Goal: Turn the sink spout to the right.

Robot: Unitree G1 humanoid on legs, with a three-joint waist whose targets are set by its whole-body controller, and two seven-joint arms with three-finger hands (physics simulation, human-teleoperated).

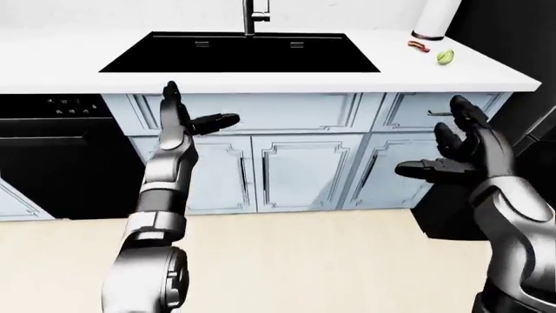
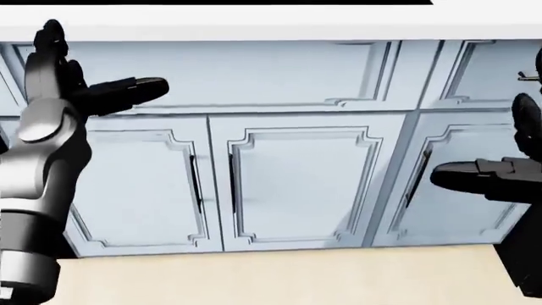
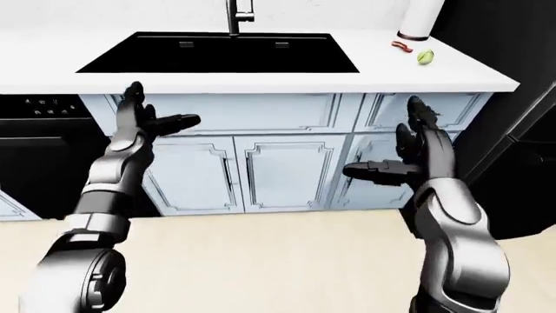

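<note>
Both hands raised with fingers spread wide, holding nothing: left hand [image 1: 182,117] and right hand [image 1: 465,150] below the black sink [image 1: 239,55] and spout [image 1: 252,16], well apart from them.

White counter [image 1: 487,73] — black sink [image 1: 240,53] inset (green fruit [image 1: 446,57] nearby).

White bench [image 1: 261,79] spanning the left-eye view, above pale blue panelled cabinet doors [image 1: 300,171] with dark vertical handles, and a drawer [image 1: 435,111] with a brass pull at right. Black dishwasher [image 1: 52,156] at left. Tall black appliance [image 1: 530,78] at right. Beige floor [image 1: 304,261] below.
</note>
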